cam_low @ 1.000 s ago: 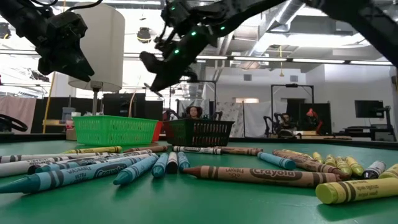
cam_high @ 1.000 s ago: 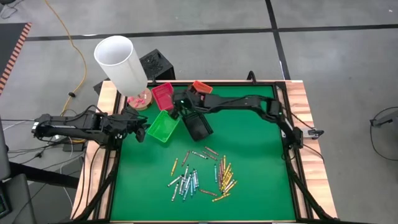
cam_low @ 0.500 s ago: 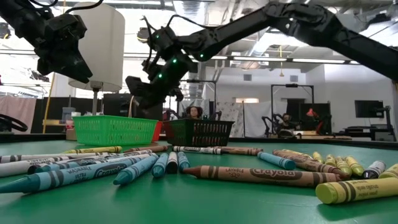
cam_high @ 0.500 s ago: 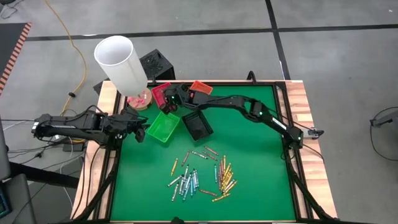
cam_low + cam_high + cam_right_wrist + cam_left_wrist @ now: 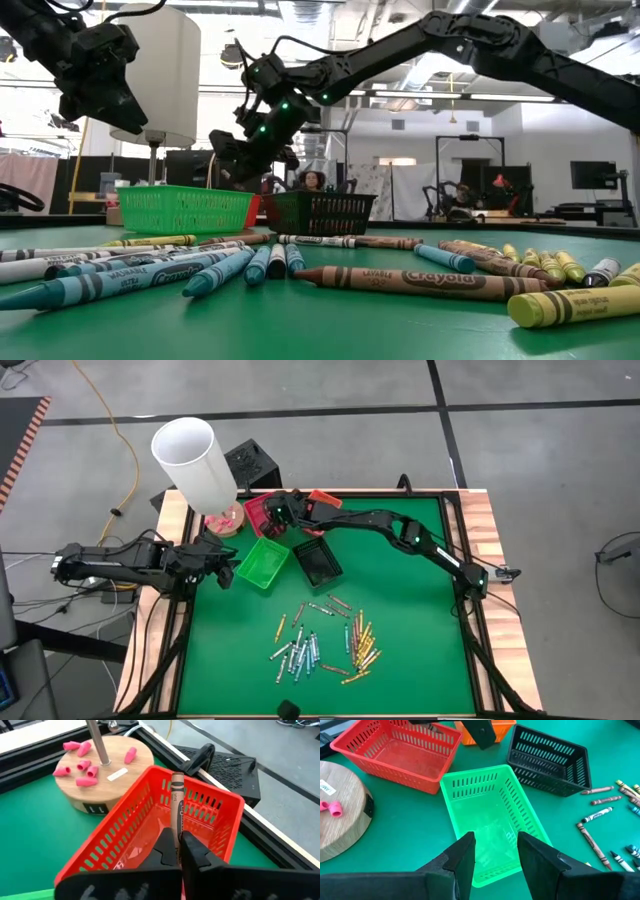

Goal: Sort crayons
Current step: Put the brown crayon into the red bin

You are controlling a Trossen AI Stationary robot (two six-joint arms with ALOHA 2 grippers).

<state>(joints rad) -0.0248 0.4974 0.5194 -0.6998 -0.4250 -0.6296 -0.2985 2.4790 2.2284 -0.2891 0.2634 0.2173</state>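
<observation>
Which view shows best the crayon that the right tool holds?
The right wrist view: the brown crayon stands between the right tool fingers, over the red tray. High and low views show only the tool there; the left wrist view shows only a bit of it.

Right claw clamped, arm outstretched, left claw parted, hovering

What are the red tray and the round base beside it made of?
Red tray: looks like moulded plastic, glossy, with slotted lattice walls. Round base: apparently wood, light matte with visible grain, pink erasers on top. The right gripper holds a paper-wrapped brown crayon over the tray.
</observation>
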